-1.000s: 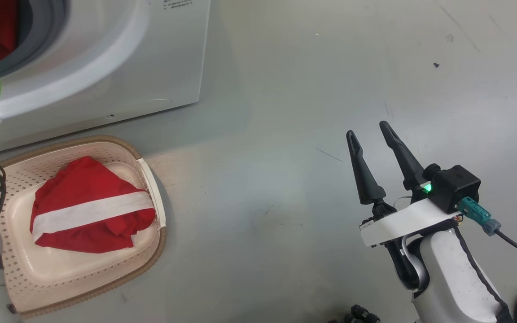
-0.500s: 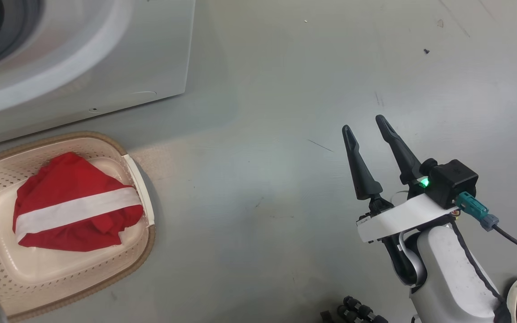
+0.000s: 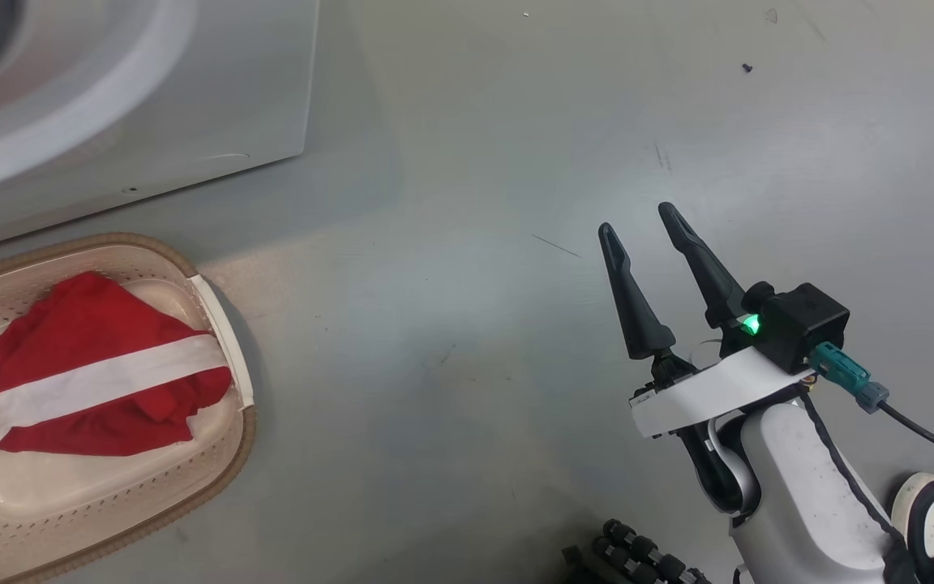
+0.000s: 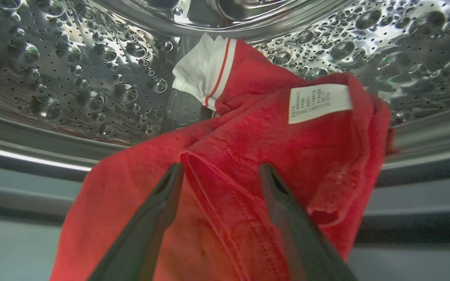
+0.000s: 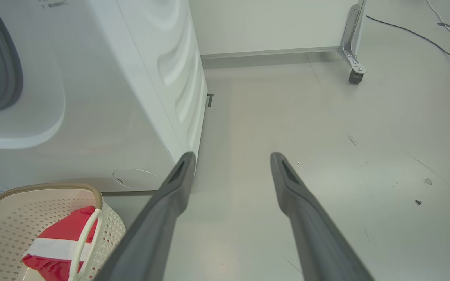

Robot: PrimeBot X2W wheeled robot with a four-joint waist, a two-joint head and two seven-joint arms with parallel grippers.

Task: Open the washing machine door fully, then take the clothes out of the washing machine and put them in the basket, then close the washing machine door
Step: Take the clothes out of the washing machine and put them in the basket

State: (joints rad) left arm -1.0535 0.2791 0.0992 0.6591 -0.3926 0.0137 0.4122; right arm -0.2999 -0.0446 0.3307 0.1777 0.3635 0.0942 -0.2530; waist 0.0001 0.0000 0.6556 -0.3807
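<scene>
Because one garment [image 4: 248, 132] sits in the drum [image 4: 72, 78], I hold the left gripper [image 4: 221, 167] spread astride its fold to pinch it, right gripper [image 3: 637, 219] spread and parked clear

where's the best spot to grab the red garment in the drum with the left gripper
The raised seam fold of the garment, which lies bunched over the lip of the drum. Come straight in from the port, as the open left gripper points: that ridge stands up between its fingers, likely thick enough to pinch.
</scene>
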